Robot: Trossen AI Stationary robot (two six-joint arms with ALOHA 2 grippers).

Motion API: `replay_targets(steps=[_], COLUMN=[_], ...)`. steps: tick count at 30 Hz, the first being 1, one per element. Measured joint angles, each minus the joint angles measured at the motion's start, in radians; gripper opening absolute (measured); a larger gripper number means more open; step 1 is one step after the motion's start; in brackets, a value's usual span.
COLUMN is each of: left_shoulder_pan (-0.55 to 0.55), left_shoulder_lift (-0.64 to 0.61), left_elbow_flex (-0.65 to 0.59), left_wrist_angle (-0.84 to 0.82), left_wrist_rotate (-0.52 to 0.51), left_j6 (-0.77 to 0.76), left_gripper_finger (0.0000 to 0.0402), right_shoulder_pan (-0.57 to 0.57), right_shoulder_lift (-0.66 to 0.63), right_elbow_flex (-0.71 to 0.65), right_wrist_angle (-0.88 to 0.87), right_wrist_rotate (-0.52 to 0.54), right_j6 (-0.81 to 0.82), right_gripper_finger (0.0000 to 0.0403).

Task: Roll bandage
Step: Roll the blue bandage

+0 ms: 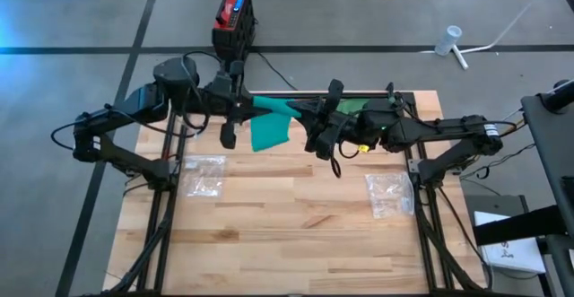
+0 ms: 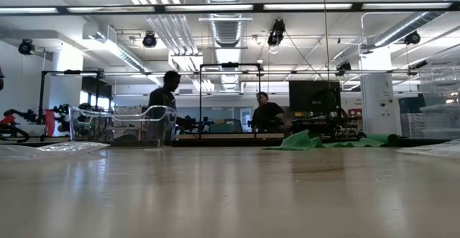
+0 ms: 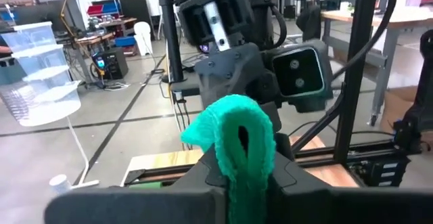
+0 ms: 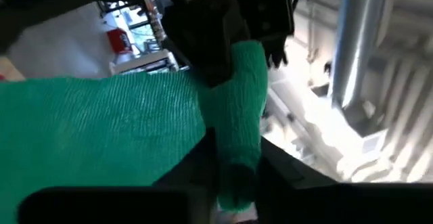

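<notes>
Above the wooden bench (image 1: 296, 216), the left hand (image 3: 245, 183) pinched the green bandage (image 1: 267, 128); the right hand (image 4: 237, 176) clasped it loosely, so the roll could slip and unwind

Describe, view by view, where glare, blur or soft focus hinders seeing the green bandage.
High view: evenly lit, the bandage sharp. Low view: ceiling lights reflect off the table. Left wrist view: bandage crisp. Right wrist view: bandage soft, very close; bright washed-out background.

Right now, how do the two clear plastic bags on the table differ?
The left plastic bag lies near the left arm's frame, spread wider than long; the right plastic bag lies by the right frame, longer than wide and nearer the table's front edge. Both are clear, crinkled, flat on the wood and untouched by either gripper.
</notes>
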Motion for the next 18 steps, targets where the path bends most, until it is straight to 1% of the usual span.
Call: replay_targets(steps=[2,4,7,9,11,13,14,16,18], left_shoulder_pan=[0.0,0.0,0.0,0.0,0.0,0.0,0.0,0.0,-0.002], left_shoulder_lift=[-0.006,-0.018,-0.033,-0.037,-0.035,-0.035,-0.03,-0.02,-0.011], left_elbow_flex=[0.0,0.0,0.001,0.001,0.001,0.001,0.001,0.001,0.0], left_wrist_angle=[-0.014,-0.033,-0.063,-0.087,-0.103,-0.126,-0.129,-0.127,-0.128], left_wrist_rotate=[-0.007,-0.011,-0.01,-0.01,-0.012,-0.006,0.011,0.056,0.067], left_j6=[0.038,0.084,0.195,0.252,0.308,0.356,0.372,0.401,0.43], left_gripper_finger=[0.0022,0.0016,0.001,0.001,0.001,0.001,0.001,0.001,0.0009], right_shoulder_pan=[0.01,0.018,0.031,0.034,0.033,0.023,0.018,0.005,-0.012], right_shoulder_lift=[-0.005,-0.015,-0.037,-0.052,-0.067,-0.072,-0.073,-0.065,-0.052], right_elbow_flex=[0.0,0.0,0.0,0.0,0.0,0.0,0.004,0.013,0.018], right_wrist_angle=[-0.026,-0.063,-0.105,-0.119,-0.127,-0.114,-0.116,-0.116,-0.115], right_wrist_rotate=[0.02,0.036,0.036,0.003,-0.069,-0.151,-0.176,-0.189,-0.224], right_j6=[0.104,0.206,0.367,0.46,0.541,0.616,0.641,0.675,0.709], right_gripper_finger=[0.0099,0.0137,0.0197,0.0234,0.0267,0.029,0.0298,0.0304,0.03])
